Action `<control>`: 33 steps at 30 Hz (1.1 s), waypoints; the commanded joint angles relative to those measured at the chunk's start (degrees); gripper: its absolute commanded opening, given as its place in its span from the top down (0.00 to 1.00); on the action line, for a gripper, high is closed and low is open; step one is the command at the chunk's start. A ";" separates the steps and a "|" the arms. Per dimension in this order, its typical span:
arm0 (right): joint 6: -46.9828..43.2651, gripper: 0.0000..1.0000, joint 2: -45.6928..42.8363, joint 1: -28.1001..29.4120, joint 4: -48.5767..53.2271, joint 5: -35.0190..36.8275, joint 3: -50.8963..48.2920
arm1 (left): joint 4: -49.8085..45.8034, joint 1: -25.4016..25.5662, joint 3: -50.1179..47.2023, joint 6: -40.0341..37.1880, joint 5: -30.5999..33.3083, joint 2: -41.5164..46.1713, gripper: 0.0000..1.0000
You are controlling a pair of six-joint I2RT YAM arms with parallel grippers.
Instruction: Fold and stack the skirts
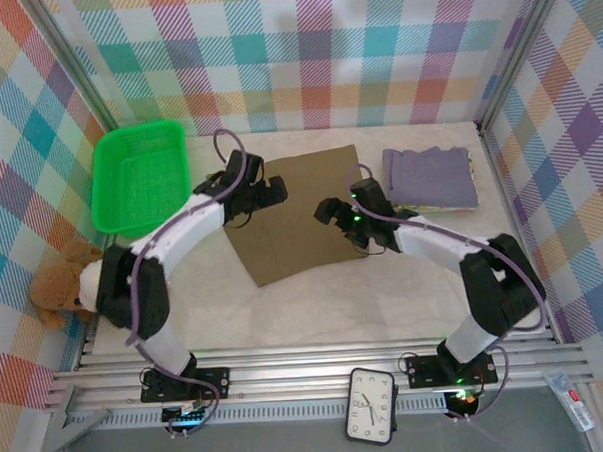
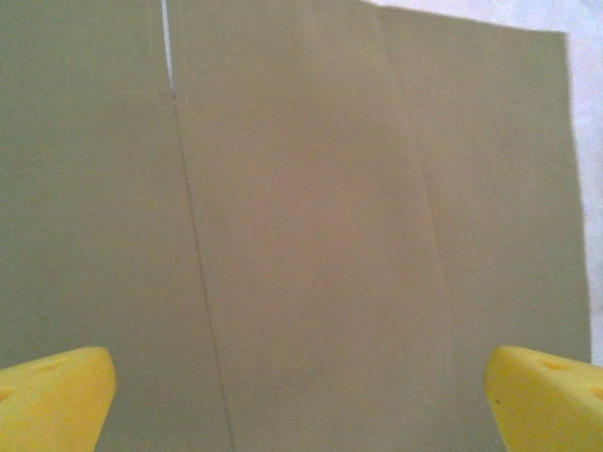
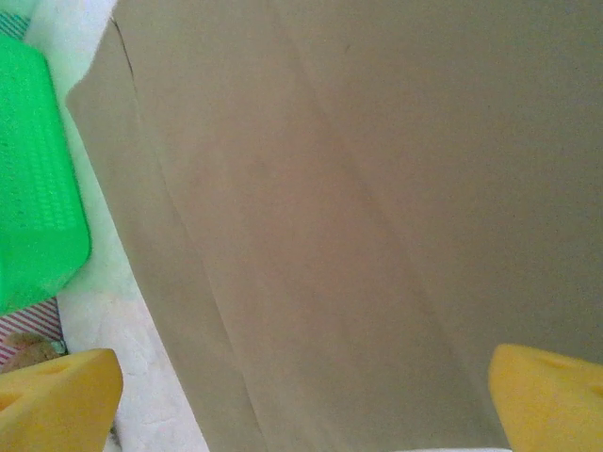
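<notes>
While left gripper (image 1: pixel 270 192) and right gripper (image 1: pixel 330 211) hover wide open, empty, over the mid-frame olive skirt (image 1: pixel 296 221) — seemingly mid-fold — next, pinch an edge.

Top external: high, behind the arm bases at 6 o'clock, looking down on the whole table (image 1: pixel 384 292). Left wrist: very close, facing down onto the olive skirt (image 2: pixel 330 235). Right wrist: equally close, same skirt, green basket (image 3: pixel 33 188) at 9 o'clock. All three share that skirt.
</notes>
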State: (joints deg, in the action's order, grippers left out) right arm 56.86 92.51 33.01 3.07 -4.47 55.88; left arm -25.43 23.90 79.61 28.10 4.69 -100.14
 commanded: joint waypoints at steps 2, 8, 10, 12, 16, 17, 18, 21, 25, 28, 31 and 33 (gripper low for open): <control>7.77 0.01 5.26 3.49 0.15 3.01 4.24 | -7.00 -4.46 11.91 0.24 -4.69 -11.11 0.00; 11.20 0.01 9.47 4.34 -0.34 3.11 4.99 | -14.83 -8.91 28.72 0.61 -11.03 -25.51 0.00; 11.59 0.01 9.62 4.32 0.00 4.03 4.45 | -17.32 -9.74 32.19 1.12 -12.41 -29.10 0.00; 11.69 0.01 9.71 4.25 0.25 4.91 3.81 | -18.24 -10.10 33.44 1.08 -13.12 -31.31 0.00; 11.69 0.01 10.36 3.67 1.50 6.04 3.45 | -17.16 -10.19 31.76 1.23 -15.22 -33.00 0.00; 11.62 0.01 10.57 3.28 1.69 6.18 3.29 | -16.88 -10.19 30.90 1.47 -15.40 -33.19 0.00; 11.61 0.01 10.72 2.92 1.90 6.14 3.20 | -16.57 -10.19 29.90 1.68 -15.56 -33.19 0.00; 11.26 0.01 11.03 1.47 2.03 5.84 2.71 | -15.00 -10.19 25.28 2.85 -16.44 -32.20 0.00; 7.78 0.01 11.79 -0.63 3.36 4.95 3.72 | -11.31 -10.10 16.67 4.79 -17.95 -29.15 0.00; 4.75 0.01 12.65 -2.68 4.82 4.12 4.96 | -9.32 -10.02 11.15 6.35 -19.45 -26.98 0.00; 1.83 0.01 13.53 -4.61 6.31 3.34 6.23 | -6.14 -9.59 4.43 8.86 -18.94 -23.01 0.00; -0.07 0.01 14.16 -6.00 6.86 3.24 6.91 | -4.20 -9.00 -0.30 10.97 -18.51 -20.26 0.00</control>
State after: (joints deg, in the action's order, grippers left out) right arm 61.41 104.57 28.75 6.02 -1.06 61.69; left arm -26.00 14.00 86.63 34.33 -12.58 -119.98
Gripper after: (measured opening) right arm 0.990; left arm 0.999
